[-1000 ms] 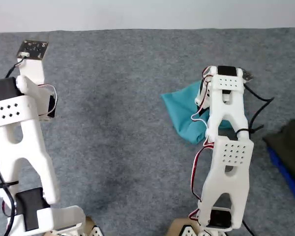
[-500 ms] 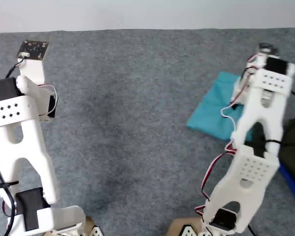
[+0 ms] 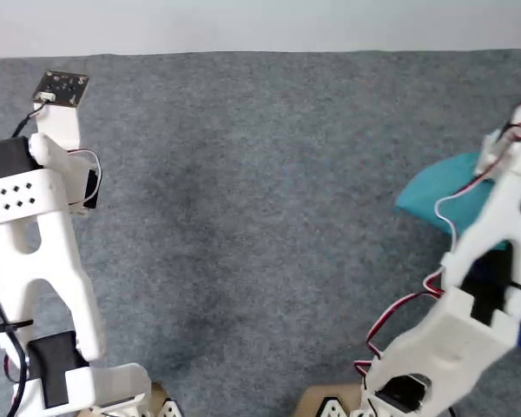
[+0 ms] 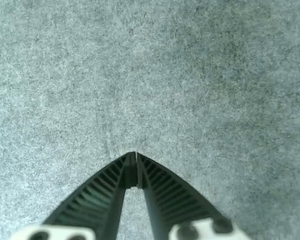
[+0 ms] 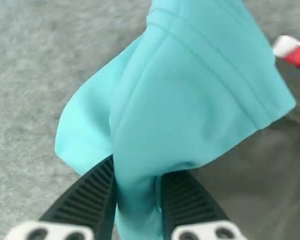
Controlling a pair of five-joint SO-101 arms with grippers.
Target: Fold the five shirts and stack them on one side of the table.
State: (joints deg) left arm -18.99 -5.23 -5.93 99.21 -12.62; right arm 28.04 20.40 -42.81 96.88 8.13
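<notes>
The right gripper (image 5: pixel 136 182) is clamped on a gathered fold of the teal knit shirt (image 5: pixel 190 90); in the high view the shirt sits at three o'clock on the grey felt table cover (image 3: pixel 243 174), partly under the white right arm (image 3: pixel 469 304); a dark olive cloth (image 5: pixel 255 175) shows behind it; the left gripper (image 4: pixel 136 159), on the white left arm (image 3: pixel 35 200) at nine o'clock, has its tips pressed together on nothing.

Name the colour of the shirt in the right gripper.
Plain turquoise; the fabric shirt in the right gripper shows best in the right wrist view.
</notes>
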